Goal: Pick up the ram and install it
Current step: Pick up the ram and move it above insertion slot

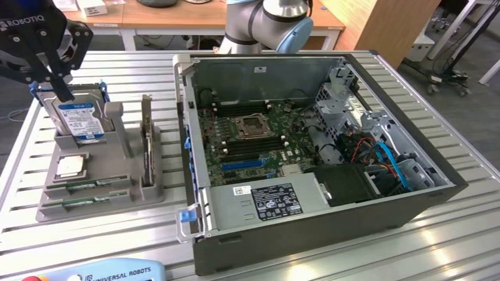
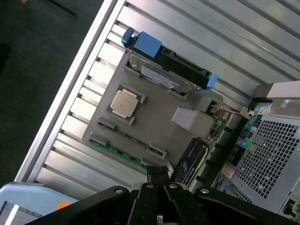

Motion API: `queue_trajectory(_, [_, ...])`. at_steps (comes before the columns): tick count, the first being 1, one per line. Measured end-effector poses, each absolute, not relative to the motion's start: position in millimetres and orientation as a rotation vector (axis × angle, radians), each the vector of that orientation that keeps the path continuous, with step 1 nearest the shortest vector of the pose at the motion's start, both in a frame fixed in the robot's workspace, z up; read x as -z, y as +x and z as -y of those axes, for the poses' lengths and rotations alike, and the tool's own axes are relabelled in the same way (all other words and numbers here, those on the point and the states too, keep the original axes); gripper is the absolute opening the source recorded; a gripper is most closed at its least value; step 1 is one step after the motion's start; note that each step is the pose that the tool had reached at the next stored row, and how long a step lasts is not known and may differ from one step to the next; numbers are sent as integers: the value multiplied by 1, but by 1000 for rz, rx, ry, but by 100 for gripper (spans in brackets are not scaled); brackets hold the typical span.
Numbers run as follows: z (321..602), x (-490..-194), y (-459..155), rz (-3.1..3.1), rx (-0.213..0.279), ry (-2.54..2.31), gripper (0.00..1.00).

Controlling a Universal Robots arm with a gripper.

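Pick-up stage, nothing held. Gripper pinched shut, hanging above tray. Ram on edge in a tray slot, 1 of 2 sticks, at the exterior view's left of case. Grasp calls for parted fingers, lined along the stick.

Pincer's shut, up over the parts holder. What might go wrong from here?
1. The pincer is shut and empty; lowered like that it may jab the ram rather than straddle it.
2. It hangs clear of the hard drive, but a skewed drop could strike that.
3. The processor lies right beside the ram; a small offset may clip it.
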State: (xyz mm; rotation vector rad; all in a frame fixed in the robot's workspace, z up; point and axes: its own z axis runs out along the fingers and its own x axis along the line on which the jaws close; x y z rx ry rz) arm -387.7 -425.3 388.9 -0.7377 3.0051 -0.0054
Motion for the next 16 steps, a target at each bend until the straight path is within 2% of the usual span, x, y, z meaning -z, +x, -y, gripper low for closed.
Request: queue_trajectory(16, [425,-389,-388,-2886,55,-1142,10])
